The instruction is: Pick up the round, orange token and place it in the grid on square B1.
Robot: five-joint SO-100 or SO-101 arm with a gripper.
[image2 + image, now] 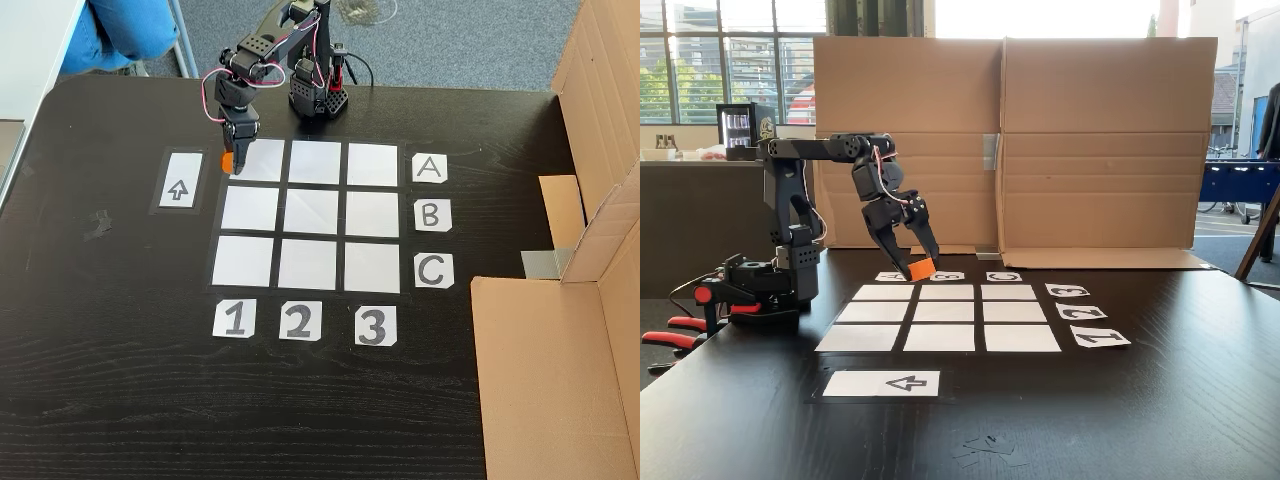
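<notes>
Your table point(120, 380) is big, dark and mostly bare, so there's plenty of room on the near side. The tight spots are the cardboard wall point(1010, 150) standing behind the grid in a fixed view, and the open cardboard flaps point(560, 380) crowding the right edge in the other one. Neither sits near where you're working.

The grid point(310, 215) lies flat mid-table, nine white rectangles with dark gaps. The letters A B C run down its right side and the numbers 1 2 3 along the bottom in the top-down fixed view. So the B1 square point(249, 208) is the middle one of the left column there, directly below the corner rectangle you're hanging over. The white arrow card point(178, 189) lies just left of the grid, apart from it.

The arm point(800, 200) reaches out from its base and bends down, and the gripper point(233, 158) is pinching the orange token point(226, 162) at its tips. In the side-on fixed view the token point(920, 268) looks lifted a bit off the paper, near the A label end. I'd guess it's being carried, so a short shift along that column gets you there, with nothing in the way.
</notes>
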